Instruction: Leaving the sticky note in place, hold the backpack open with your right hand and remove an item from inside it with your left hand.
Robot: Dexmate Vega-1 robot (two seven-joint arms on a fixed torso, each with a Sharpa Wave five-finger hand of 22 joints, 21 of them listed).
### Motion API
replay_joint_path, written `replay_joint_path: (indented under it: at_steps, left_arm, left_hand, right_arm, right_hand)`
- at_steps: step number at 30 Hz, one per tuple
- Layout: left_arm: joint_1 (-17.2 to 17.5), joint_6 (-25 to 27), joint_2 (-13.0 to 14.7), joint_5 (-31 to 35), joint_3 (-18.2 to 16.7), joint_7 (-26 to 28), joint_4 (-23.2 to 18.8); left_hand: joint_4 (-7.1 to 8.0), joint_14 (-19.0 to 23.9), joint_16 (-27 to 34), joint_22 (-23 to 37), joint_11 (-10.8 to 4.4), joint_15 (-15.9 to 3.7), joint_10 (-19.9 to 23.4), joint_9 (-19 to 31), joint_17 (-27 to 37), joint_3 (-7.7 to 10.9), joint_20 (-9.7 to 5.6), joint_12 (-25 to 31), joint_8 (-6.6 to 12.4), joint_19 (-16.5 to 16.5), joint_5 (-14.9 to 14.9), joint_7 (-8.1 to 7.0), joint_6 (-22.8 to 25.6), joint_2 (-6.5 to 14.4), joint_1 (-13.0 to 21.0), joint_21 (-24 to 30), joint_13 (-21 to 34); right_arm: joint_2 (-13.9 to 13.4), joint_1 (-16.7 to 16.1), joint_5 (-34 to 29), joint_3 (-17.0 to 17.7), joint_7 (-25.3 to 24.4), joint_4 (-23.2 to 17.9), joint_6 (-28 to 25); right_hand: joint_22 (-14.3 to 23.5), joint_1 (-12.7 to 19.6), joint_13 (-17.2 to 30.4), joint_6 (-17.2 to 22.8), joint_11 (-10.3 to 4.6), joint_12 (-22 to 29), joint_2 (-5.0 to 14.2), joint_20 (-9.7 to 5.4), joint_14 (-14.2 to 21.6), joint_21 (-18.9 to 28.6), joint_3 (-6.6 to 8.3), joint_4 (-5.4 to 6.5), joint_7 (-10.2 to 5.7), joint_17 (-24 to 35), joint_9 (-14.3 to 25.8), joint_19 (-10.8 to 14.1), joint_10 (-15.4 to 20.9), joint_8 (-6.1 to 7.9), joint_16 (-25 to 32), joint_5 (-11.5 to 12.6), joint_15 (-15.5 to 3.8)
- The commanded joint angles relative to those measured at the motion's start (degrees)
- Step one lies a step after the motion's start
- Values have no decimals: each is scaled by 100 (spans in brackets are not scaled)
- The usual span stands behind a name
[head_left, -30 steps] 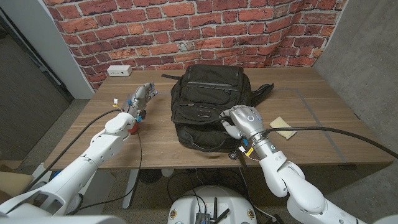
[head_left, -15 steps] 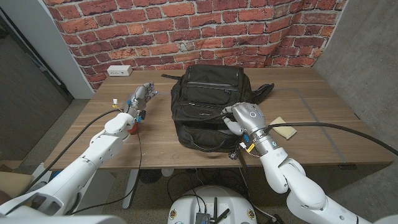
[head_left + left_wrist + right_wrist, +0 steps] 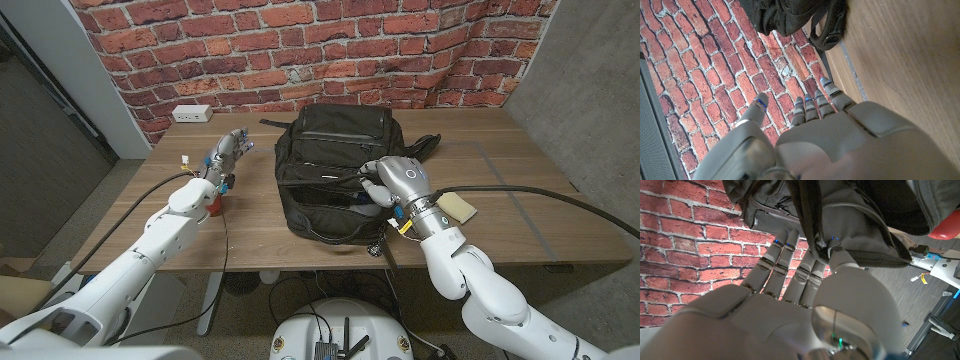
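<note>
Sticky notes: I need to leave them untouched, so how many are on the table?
1. The sticky note lies on the table just past the right hand, partly covered by that arm. Others could be hidden under the backpack.

The right arm reaches in from the lower right corner, elbow bent, forearm angled toward the middle of the tabletop. Its robot hand sits on the front of the backpack, thumb and fingers pinching a fold of the black fabric. The left arm stretches forward along the left side, nearly straight. The left robot hand stands on its edge, fingers extended, close together, holding nothing.
</note>
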Motion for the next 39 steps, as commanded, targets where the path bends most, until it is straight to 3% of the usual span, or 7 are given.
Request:
replay_joint_path:
  at_steps: [1,11,20,39]
  left_arm:
    - [-10,83,-15,50,34,94,-78]
    - [38,138,3,43,42,108,-143]
    - [196,99,49,61,-4,191,-297]
    - [777,112,302,222,-154,522,-1042]
  left_hand:
    - [-21,29,9,32,21,-20,42,13,15,44,-258,-11,15,41,-1,22,48,146,-59,30,13]
    - [-25,28,9,32,19,-18,42,14,15,54,-261,-12,15,39,-1,20,54,146,-65,29,13]
    - [-30,26,8,32,23,-14,40,14,15,64,-263,-12,13,38,-1,26,52,147,-68,29,13]
    - [-68,35,7,31,27,-22,55,14,7,96,-259,-7,19,39,-2,22,84,145,-53,30,12]
  right_arm:
    - [-3,94,469,206,140,-122,75]
    - [35,153,1000,389,205,-146,95]
    - [-106,71,1412,643,128,-230,217]
    - [-102,154,2583,1169,438,-493,112]
  right_hand:
    - [22,148,30,227,9,38,50,-707,101,43,45,-3,-112,22,47,81,77,17,-8,32,-912]
    - [31,168,38,258,32,26,49,-728,203,89,53,-4,-66,57,55,189,150,-13,20,42,-910]
    - [34,214,47,308,51,27,38,-726,242,97,69,-27,-15,77,62,206,223,-24,20,57,-915]
    - [41,273,109,399,87,41,26,-709,394,142,89,-34,43,129,75,301,351,-69,41,96,-913]
